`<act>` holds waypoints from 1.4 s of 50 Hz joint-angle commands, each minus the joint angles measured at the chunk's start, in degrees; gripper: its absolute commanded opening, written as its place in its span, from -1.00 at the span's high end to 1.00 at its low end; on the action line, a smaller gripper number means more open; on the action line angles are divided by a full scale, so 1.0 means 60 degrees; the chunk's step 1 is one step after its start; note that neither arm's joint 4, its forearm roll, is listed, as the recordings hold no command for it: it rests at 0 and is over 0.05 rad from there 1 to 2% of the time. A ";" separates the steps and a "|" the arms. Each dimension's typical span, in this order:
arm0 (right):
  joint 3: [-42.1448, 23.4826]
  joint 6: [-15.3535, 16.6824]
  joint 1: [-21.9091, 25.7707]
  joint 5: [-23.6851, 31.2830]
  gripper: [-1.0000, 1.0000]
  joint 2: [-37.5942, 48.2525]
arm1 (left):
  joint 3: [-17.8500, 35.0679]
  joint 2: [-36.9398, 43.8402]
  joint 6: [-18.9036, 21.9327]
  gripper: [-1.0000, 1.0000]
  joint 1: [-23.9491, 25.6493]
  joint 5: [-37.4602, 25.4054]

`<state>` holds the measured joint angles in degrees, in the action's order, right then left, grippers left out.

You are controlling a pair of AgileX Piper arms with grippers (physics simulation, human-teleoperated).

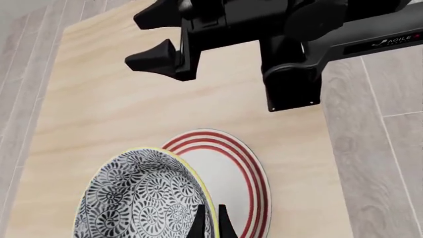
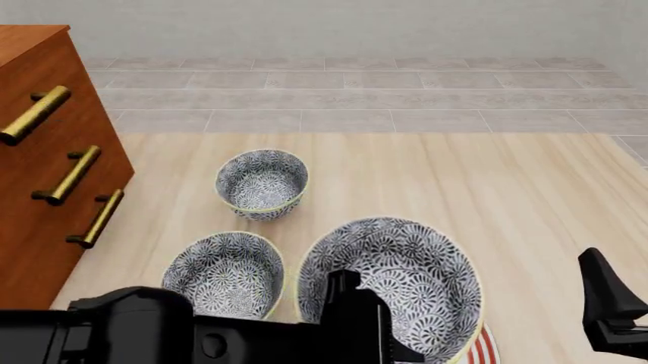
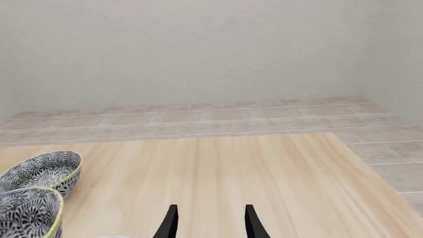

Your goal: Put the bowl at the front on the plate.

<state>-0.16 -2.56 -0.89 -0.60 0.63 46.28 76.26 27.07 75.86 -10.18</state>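
My left gripper (image 1: 211, 225) is shut on the rim of the bowl (image 1: 138, 198), a deep white bowl with a dark floral pattern and a yellow-green rim. The bowl (image 2: 390, 277) hangs tilted over the plate (image 1: 235, 168), a white plate with red rings, covering its near part. In the front view only a sliver of the plate (image 2: 484, 349) shows under the bowl. My right gripper (image 3: 211, 223) is open and holds nothing, off to the right of the plate. It also shows past the plate in the left wrist view.
Two look-alike bowls stand on the wooden table: one at the back (image 2: 263, 182), one at the front left (image 2: 224, 273). A brown drawer cabinet (image 2: 51, 152) with brass handles stands at the left. The right arm (image 1: 310, 44) reaches over the table's right side.
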 commanded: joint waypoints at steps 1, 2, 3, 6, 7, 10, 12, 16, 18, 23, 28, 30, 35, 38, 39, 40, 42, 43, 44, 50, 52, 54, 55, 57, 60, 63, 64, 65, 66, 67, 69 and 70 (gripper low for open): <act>-0.0002 0.0001 -0.0010 0.0021 -1.00 -0.0043 | 0.0056 0.0369 -0.0108 1.00 0.0093 0.0486; 0.0002 -0.0001 -0.0018 0.0016 -1.00 -0.0046 | 0.0051 0.0419 -0.0099 1.00 0.0068 0.0529; 0.0004 -0.0001 -0.0021 0.0014 -1.00 -0.0047 | 0.0026 0.0449 -0.0062 1.00 0.0090 0.0580; 0.0002 -0.0004 -0.0020 0.0012 -1.00 -0.0049 | 0.0049 0.0571 -0.0114 1.00 0.0097 0.0682; -0.0002 -0.0005 -0.0019 0.0011 -1.00 -0.0048 | 0.0035 0.0630 -0.0116 1.00 0.0090 0.0754; -0.0002 -0.0013 -0.0018 0.0012 -1.00 -0.0061 | -0.0030 0.0880 -0.0089 1.00 0.0146 0.1004; -0.0002 -0.0017 -0.0026 0.0009 -1.00 -0.0065 | -0.0026 0.1025 -0.0110 1.00 0.0151 0.1132; -0.0013 -0.0041 -0.0040 0.0020 -1.00 -0.0074 | 0.0020 0.1204 -0.0160 1.00 0.0238 0.1298; -0.0007 -0.0028 -0.0031 0.0016 -1.00 -0.0082 | 0.0043 0.1322 -0.0167 1.00 0.0210 0.1395; -0.0011 -0.0039 -0.0045 0.0016 -1.00 -0.0086 | 0.0082 0.1587 -0.0314 1.00 0.0172 0.1605; -0.0047 -0.0039 -0.0051 0.0046 -1.00 -0.0089 | 0.0066 0.1850 -0.0355 1.00 0.0201 0.1832; -0.0047 -0.0041 -0.0059 0.0043 -1.00 -0.0089 | 0.0078 0.1902 -0.0371 1.00 0.0191 0.1860; -0.0034 -0.0040 -0.0066 0.0024 -1.00 -0.0091 | 0.0071 0.2104 -0.0410 1.00 0.0142 0.2002; -0.0034 -0.0035 -0.0067 0.0028 -1.00 -0.0090 | 0.0051 0.2240 -0.0488 1.00 0.0053 0.2105; -0.0036 -0.0035 -0.0067 0.0031 -1.00 -0.0090 | 0.0016 0.2273 -0.0455 1.00 0.0050 0.2163; -0.0038 -0.0030 -0.0062 0.0036 -1.00 -0.0091 | -0.0013 0.2313 -0.0460 1.00 0.0030 0.2217; -0.0039 -0.0019 -0.0057 0.0040 -1.00 -0.0091 | -0.0040 0.2374 -0.0489 1.00 -0.0002 0.2281; -0.0012 -0.0012 -0.0052 0.0014 -1.00 -0.0090 | -0.0074 0.2416 -0.0515 1.00 -0.0001 0.2340; -0.0018 -0.0005 -0.0045 0.0025 -1.00 -0.0089 | -0.0066 0.2457 -0.0579 1.00 -0.0016 0.2352; -0.0019 0.0007 -0.0042 0.0031 -1.00 -0.0086 | -0.0312 0.2794 -0.0516 1.00 -0.0123 0.2784; -0.0018 0.0004 -0.0053 0.0029 -1.00 -0.0086 | -0.0394 0.2913 -0.0530 1.00 -0.0125 0.2900; -0.0015 0.0010 -0.0047 0.0028 -1.00 -0.0085 | -0.0479 0.3010 -0.0479 1.00 -0.0161 0.3040; -0.0008 0.0014 -0.0038 0.0019 -1.00 -0.0080 | -0.0489 0.3079 -0.0557 1.00 -0.0134 0.3060; -0.0008 0.0016 -0.0031 0.0020 -1.00 -0.0079 | -0.0563 0.3165 -0.0485 1.00 -0.0185 0.3193; -0.0005 0.0015 -0.0028 0.0018 -1.00 -0.0079 | -0.0558 0.3203 -0.0599 1.00 -0.0181 0.3192; -0.0013 0.0010 -0.0038 0.0022 -1.00 -0.0079 | -0.0561 0.3259 -0.0645 1.00 -0.0192 0.3209; -0.0016 0.0009 -0.0040 0.0024 -1.00 -0.0077 | -0.0556 0.3285 -0.0677 1.00 -0.0187 0.3209; -0.0017 0.0006 -0.0041 0.0022 -1.00 -0.0075 | -0.0575 0.3362 -0.0661 1.00 -0.0221 0.3265; -0.0022 0.0004 -0.0043 0.0028 -1.00 -0.0076 | -0.0584 0.3395 -0.0665 1.00 -0.0217 0.3287; -0.0023 0.0002 -0.0039 0.0026 -1.00 -0.0074 | -0.0603 0.3437 -0.0675 1.00 -0.0199 0.3322; -0.0016 -0.0001 -0.0041 0.0020 -1.00 -0.0078 | -0.0623 0.3497 -0.0682 1.00 -0.0205 0.3383; -0.0009 -0.0006 -0.0044 0.0012 -1.00 -0.0080 | -0.0624 0.3552 -0.0718 1.00 -0.0209 0.3425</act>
<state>-0.26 -2.54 -1.13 -0.46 0.16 43.02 95.56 22.98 74.89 8.43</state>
